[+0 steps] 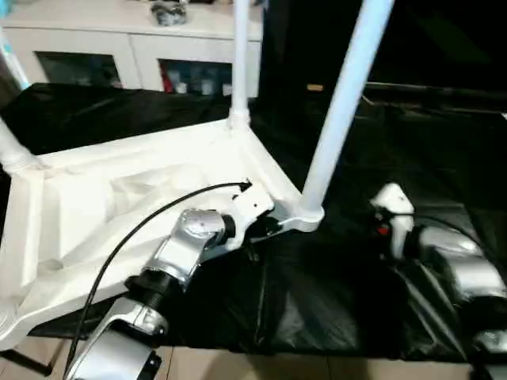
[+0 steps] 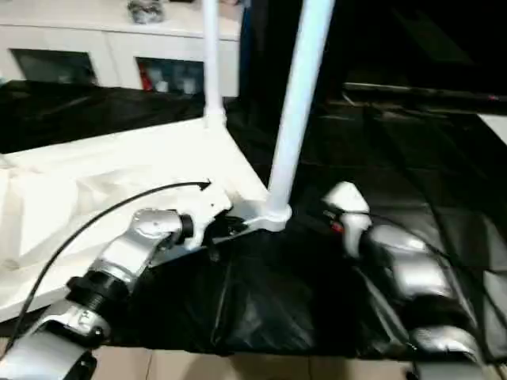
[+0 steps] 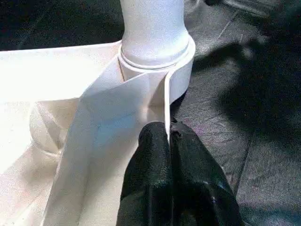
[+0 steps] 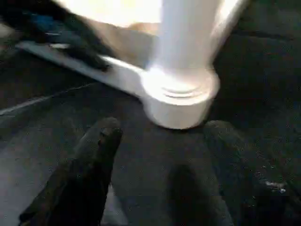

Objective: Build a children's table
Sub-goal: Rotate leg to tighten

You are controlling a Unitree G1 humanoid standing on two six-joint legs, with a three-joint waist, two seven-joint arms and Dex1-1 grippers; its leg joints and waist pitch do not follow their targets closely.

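The children's table lies upside down on the black cloth, its white tabletop [image 1: 119, 198] showing the ribbed underside. One white leg [image 1: 341, 103] stands in the near right corner socket [image 1: 305, 215], a second leg [image 1: 240, 55] stands in the far corner, and a third [image 1: 9, 146] shows at the left edge. My left gripper [image 3: 168, 129] is shut on the tabletop's thin rim wall, just beside that near socket [image 3: 157, 52]. My right gripper [image 4: 162, 134] is open, its fingers [image 4: 101, 136] low over the cloth in front of the same socket [image 4: 181, 101], apart from it.
The black-draped work table [image 1: 333, 301] ends close to me, with floor [image 1: 238, 364] below its front edge. A white glass-door cabinet [image 1: 135, 47] stands behind it. A black cable [image 1: 135, 229] arcs over my left forearm. My right forearm [image 1: 451, 261] rests right of the socket.
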